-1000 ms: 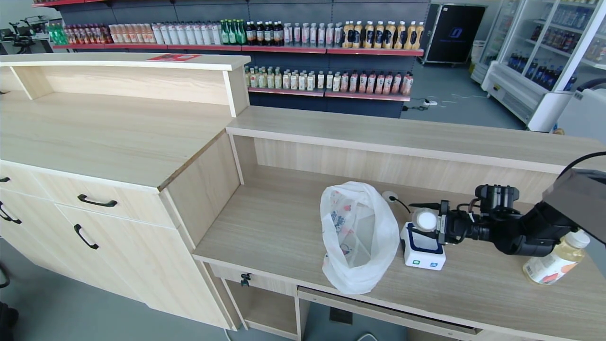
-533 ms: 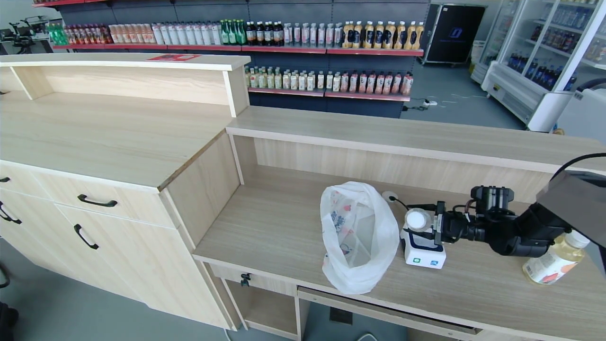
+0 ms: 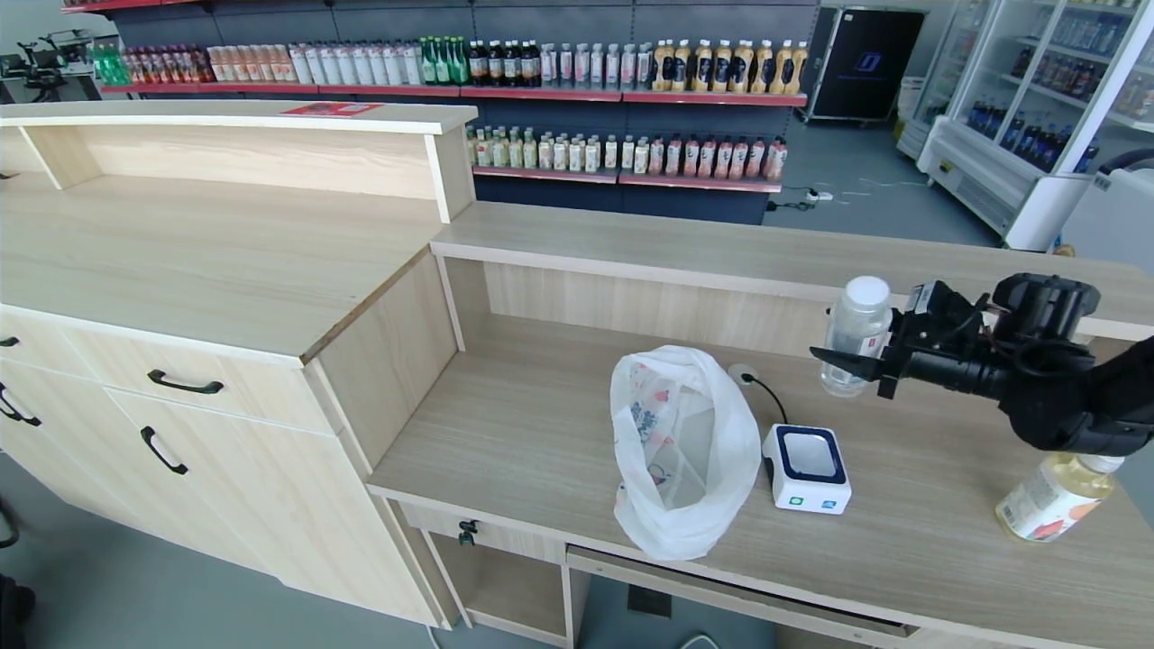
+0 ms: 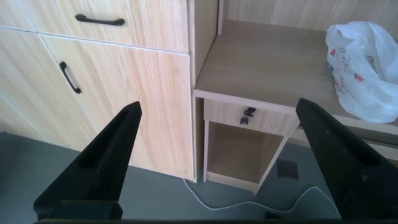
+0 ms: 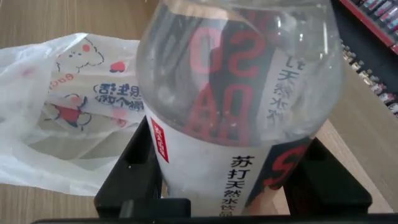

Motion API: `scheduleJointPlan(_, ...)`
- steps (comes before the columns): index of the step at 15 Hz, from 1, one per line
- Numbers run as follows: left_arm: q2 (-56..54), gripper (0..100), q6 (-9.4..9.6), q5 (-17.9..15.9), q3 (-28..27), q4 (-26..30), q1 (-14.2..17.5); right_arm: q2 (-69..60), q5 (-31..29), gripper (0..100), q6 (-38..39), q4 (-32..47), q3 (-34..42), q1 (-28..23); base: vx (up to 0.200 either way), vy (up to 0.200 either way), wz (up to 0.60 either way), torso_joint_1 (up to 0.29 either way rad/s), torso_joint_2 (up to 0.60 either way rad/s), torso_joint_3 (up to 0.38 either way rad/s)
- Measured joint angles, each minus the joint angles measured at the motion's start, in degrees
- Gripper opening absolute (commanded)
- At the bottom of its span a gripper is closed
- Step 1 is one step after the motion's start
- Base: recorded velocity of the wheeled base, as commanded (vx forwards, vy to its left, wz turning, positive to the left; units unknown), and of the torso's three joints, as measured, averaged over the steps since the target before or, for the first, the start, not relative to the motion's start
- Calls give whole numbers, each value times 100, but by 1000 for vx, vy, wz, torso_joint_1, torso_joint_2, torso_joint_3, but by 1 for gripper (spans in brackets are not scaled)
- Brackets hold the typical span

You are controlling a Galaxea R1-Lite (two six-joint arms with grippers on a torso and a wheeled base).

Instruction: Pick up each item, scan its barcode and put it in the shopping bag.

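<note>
My right gripper (image 3: 852, 362) is shut on a clear bottle (image 3: 855, 335) with a white cap and holds it upright, up in the air, behind and to the right of the scanner (image 3: 807, 469). Up close the clear bottle (image 5: 239, 106) shows a red and black label between the black fingers (image 5: 134, 165). The white shopping bag (image 3: 682, 446) stands open on the counter left of the scanner, and the shopping bag (image 5: 68, 99) lies left of the bottle. My left gripper (image 4: 217, 158) hangs open low beside the counter, off to the left of the shopping bag (image 4: 367, 68).
A yellow drink bottle (image 3: 1055, 491) stands at the counter's right end. A cable (image 3: 762, 386) runs from the scanner to the back of the counter (image 3: 541, 424). A taller cabinet (image 3: 207, 261) with drawers stands on the left. Shelves of bottles (image 3: 541, 68) line the room behind.
My right gripper has lifted the clear bottle from just above the scanner, up and to the right, and turned it upright. The bag and scanner stay put.
</note>
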Motion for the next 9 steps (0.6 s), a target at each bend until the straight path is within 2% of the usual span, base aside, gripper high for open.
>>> scheduleJointPlan(2,0,100,0,0,0,0,0,-568,-328,0,796,-29,627,-252,0,0,0,0,0,0)
scheduleJointPlan(3,0,100,0,0,0,0,0,-890,-673,0,1339,-55,976,-322,0,0,0,0,0,0)
scheduleJointPlan(5,0,100,0,0,0,0,0,-1447,-1804,0,2515,-44,1495,-338,0,0,0,0,0,0)
scheduleJointPlan(7,0,100,2,0,0,0,0,-1882,-3176,0,3484,-44,1710,-24,0,0,0,0,0,0)
scheduleJointPlan(9,0,100,0,0,0,0,-2,-2139,-4517,0,3416,-165,1938,334,0,0,0,0,0,0)
